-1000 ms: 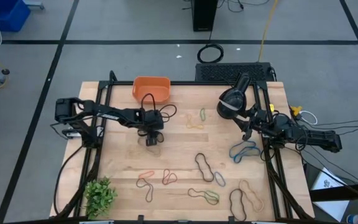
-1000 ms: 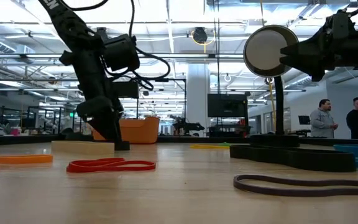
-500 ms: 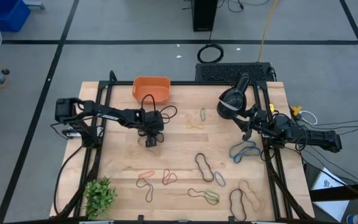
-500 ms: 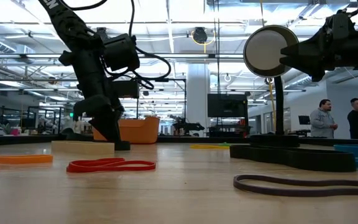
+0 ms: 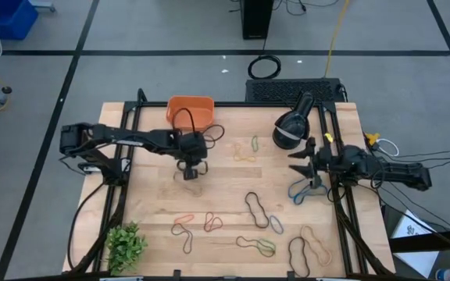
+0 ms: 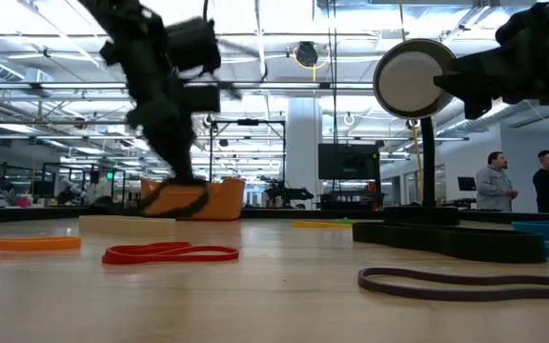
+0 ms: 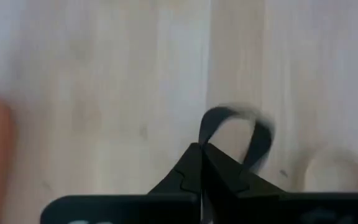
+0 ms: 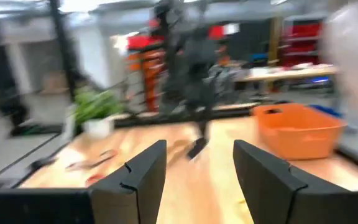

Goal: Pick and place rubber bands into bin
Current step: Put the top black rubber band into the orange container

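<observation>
My left gripper (image 5: 190, 165) hangs over the middle left of the wooden table, shut on a black rubber band (image 7: 235, 134). The band shows as a small loop below the fingertips (image 6: 174, 200). The orange bin (image 5: 190, 111) stands at the far edge, just beyond this gripper. More rubber bands lie flat on the table: a green and tan pair (image 5: 247, 148), a blue one (image 5: 305, 187), a black one (image 5: 256, 209) and orange ones (image 5: 182, 228). My right gripper (image 5: 299, 161) waits open at the right, held level, with nothing between its fingers (image 8: 194, 168). My left gripper pinches the black rubber band between its two shut fingertips, where the loop's two strands run together (image 7: 207, 127). The fingers come from above, slanting down. The band hangs as an open slack loop beyond the fingertips, lifted off the table.
A black round lamp-like head on a stand (image 5: 291, 129) rises at the far right, beside my right arm. A small green plant (image 5: 126, 243) sits at the near left corner. Two people (image 6: 503, 186) stand in the room far behind the table.
My left gripper has shut on the black rubber band and then risen, lifting the band off the table. My right gripper has turned at the wrist, its fingers swinging a little toward the table's near edge, and has stayed open.
</observation>
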`<state>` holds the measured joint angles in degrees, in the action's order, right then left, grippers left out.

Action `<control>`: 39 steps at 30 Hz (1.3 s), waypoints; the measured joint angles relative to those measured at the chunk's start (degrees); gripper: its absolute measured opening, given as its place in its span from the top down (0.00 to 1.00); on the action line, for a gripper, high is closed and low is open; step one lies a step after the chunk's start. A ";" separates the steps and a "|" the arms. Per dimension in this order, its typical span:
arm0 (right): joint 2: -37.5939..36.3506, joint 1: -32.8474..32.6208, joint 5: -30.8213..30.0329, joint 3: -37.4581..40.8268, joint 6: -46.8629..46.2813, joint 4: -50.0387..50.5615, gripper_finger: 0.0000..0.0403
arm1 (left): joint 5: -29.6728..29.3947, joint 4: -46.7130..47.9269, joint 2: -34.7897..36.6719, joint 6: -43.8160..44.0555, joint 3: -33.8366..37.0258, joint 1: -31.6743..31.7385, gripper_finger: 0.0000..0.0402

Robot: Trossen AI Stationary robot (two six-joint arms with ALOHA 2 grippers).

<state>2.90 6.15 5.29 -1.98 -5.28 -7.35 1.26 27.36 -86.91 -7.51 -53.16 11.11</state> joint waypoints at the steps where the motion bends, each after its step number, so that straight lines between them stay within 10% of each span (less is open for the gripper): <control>1: 0.62 0.00 0.54 0.00 0.07 0.28 0.56 | -0.18 0.47 0.85 -0.15 -1.32 0.02 0.97; 19: 10.58 0.02 -1.02 0.00 1.42 1.57 0.62 | -31.94 15.64 4.58 -4.87 -26.08 5.99 0.98; 27: 12.22 0.02 -0.79 0.01 1.42 1.59 0.62 | -30.37 13.59 4.38 -4.16 -20.07 16.17 0.98; 39: 12.56 0.01 -0.88 0.02 1.45 1.37 0.62 | -21.65 -13.23 4.36 -7.48 -1.73 24.23 0.98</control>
<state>15.46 6.16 4.40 -1.96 -3.84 -5.98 -20.39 14.13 -82.54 -14.99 -54.89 35.34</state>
